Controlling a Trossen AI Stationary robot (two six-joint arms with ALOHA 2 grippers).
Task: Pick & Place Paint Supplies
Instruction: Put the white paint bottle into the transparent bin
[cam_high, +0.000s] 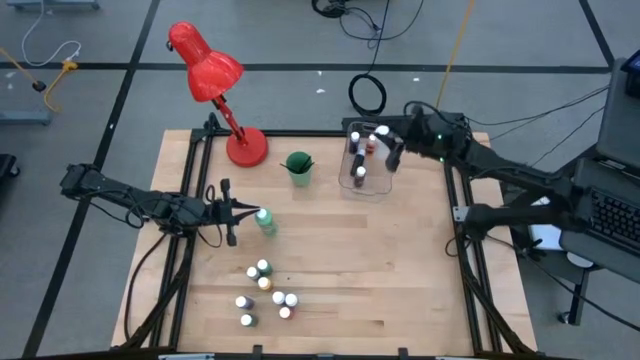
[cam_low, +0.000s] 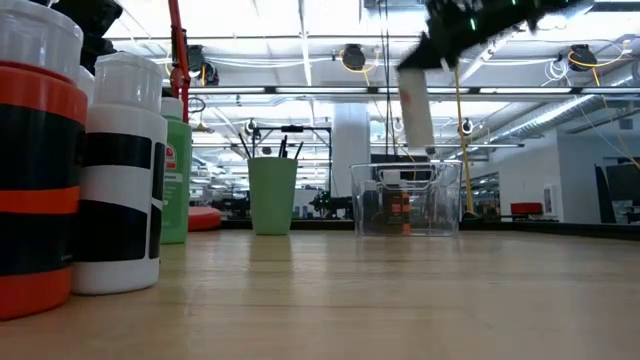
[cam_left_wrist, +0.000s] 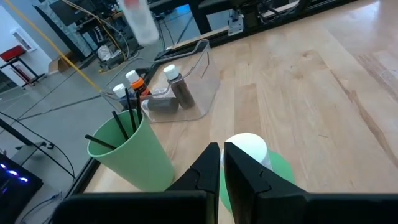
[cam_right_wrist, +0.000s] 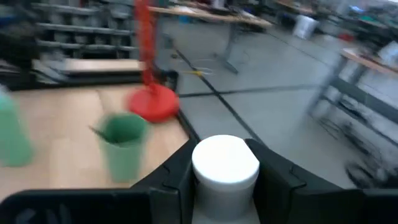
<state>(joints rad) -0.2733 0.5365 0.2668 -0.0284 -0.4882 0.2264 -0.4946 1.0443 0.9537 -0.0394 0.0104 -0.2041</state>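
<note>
A: Bottles left on the table?
B: I count eight small bottles near; left fingers closed beside the green bottle; right fingers grip the white bottle above the bin.

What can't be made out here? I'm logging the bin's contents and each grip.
- Clear plastic bin, high view: bottle count inside; too small, right gripper overlaps.
- Tall white bottle, low view: blurred, label unreadable.
- Left gripper, left wrist view: contact with tall green bottle hidden behind fingers.

Pale matt wood table, clear glossy plastic bin, glossy red lamp.
</note>
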